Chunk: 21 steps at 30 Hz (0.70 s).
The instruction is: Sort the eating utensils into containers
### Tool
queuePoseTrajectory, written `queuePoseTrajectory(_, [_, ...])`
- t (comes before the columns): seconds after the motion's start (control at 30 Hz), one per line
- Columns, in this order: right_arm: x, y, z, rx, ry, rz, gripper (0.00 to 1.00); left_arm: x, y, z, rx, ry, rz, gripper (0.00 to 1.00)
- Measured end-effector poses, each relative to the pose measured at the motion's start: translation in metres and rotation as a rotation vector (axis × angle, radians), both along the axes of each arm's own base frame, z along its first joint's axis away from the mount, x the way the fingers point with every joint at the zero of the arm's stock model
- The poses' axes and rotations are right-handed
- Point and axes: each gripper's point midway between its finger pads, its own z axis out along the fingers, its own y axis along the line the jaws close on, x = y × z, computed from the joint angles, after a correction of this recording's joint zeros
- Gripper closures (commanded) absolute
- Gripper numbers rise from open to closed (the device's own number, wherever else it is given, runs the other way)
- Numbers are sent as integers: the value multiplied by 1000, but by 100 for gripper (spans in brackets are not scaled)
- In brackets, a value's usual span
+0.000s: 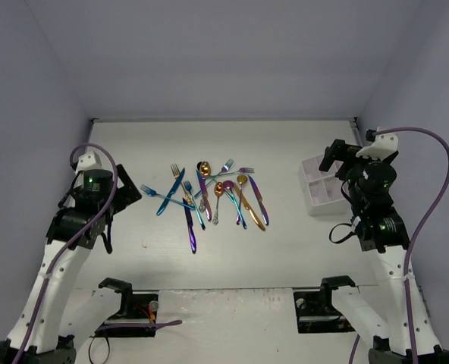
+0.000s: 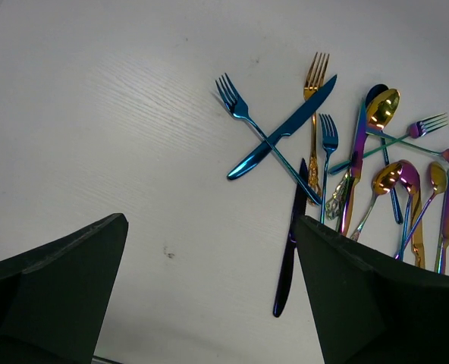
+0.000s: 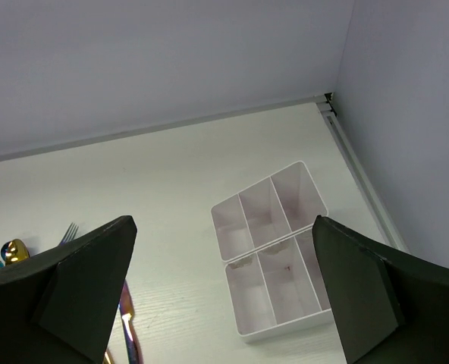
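Utensils (image 1: 209, 197) tangled, blue knife (image 2: 281, 129) crossing blue fork (image 2: 243, 114) at pile's 9 o'clock. Caddy (image 3: 270, 250) at pile's 3 o'clock. Left gripper (image 2: 209, 224) spread near pile; right gripper (image 3: 224, 220) spread near caddy.

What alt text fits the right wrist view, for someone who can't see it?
A white six-compartment caddy, nothing visible inside, sits on a white table near the right wall. The open claw frames it with dark fingers in the bottom corners; a gold spoon peeks in at left.
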Motion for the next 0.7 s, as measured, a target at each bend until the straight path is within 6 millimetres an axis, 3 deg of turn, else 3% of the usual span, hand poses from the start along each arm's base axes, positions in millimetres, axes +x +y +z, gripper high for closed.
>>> queuePoseTrajectory(0.17, [5, 1, -7, 16, 20, -3, 0, 18, -19, -30, -91, 115, 23, 9])
queuePoseTrajectory(0.5, [6, 4, -31, 36, 73, -1, 0, 57, -63, -110, -165, 393, 81, 9])
queuePoseTrajectory(0.7, [9, 8, -41, 51, 99, 17, 0, 80, -79, -137, -211, 449, 130, 9])
